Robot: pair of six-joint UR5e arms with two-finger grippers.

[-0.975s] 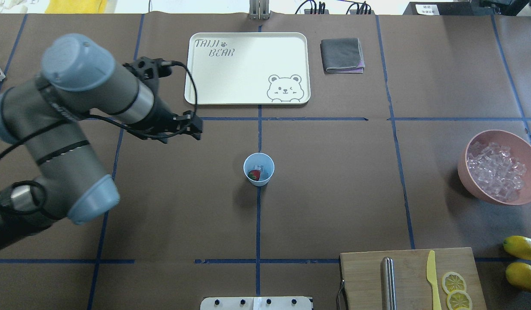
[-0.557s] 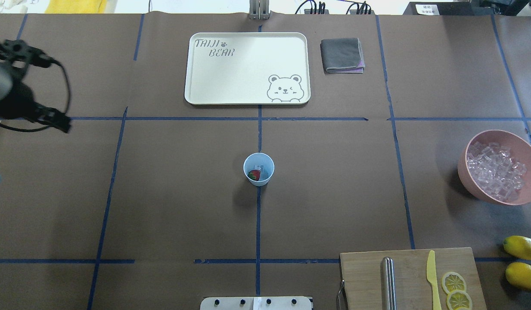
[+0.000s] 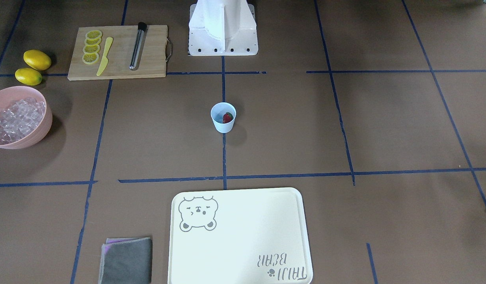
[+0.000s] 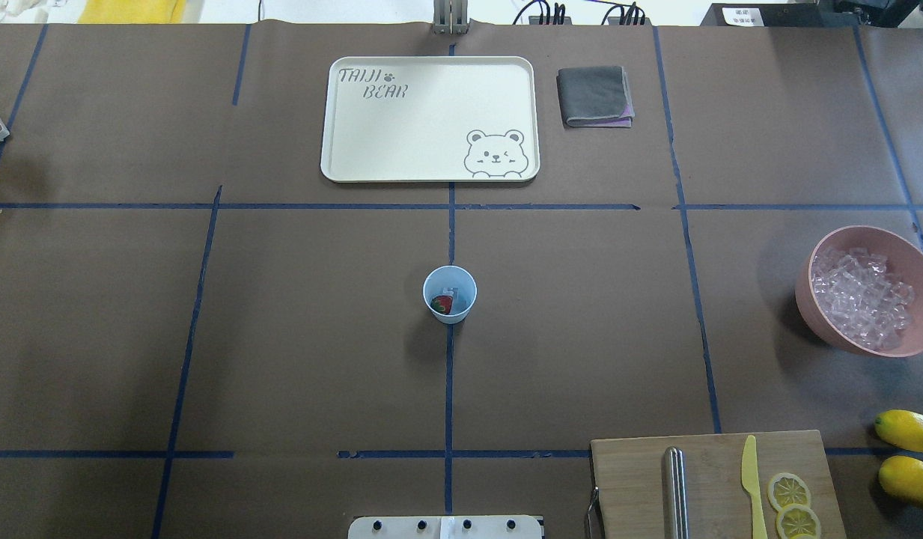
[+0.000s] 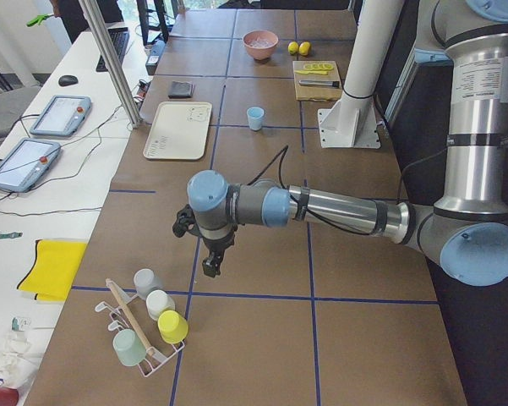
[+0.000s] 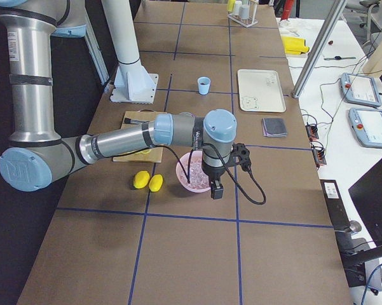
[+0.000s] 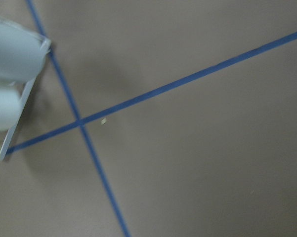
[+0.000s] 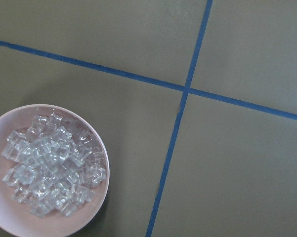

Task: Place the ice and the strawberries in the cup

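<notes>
The pale-blue cup [image 4: 467, 283] stands upright at the table's middle, also in the front view [image 3: 222, 127]. A dark-red strawberry [image 4: 442, 304] [image 3: 228, 117] lies inside it beside a clear ice cube [image 4: 451, 291]. The ice heap [image 4: 861, 299] [image 8: 52, 170] fills the pink bowl [image 4: 811, 314] at the right. My left gripper [image 5: 210, 269] hangs over the left part of the table, near a cup rack. My right gripper [image 6: 215, 190] hangs just beside the pink bowl [image 6: 183, 178]. I cannot tell whether either is open or shut.
A cream bear tray [image 4: 431, 172] and a folded grey cloth [image 4: 594, 96] lie at the back. A wooden board [image 4: 633, 479] with lemon slices, yellow knife and metal tube sits front right, two lemons [image 4: 909, 430] beside it. A cup rack [image 5: 144, 334] stands at the left end.
My left arm has swung away to the left, from near the tray's left side to out of the overhead view. The cup and its contents have not moved.
</notes>
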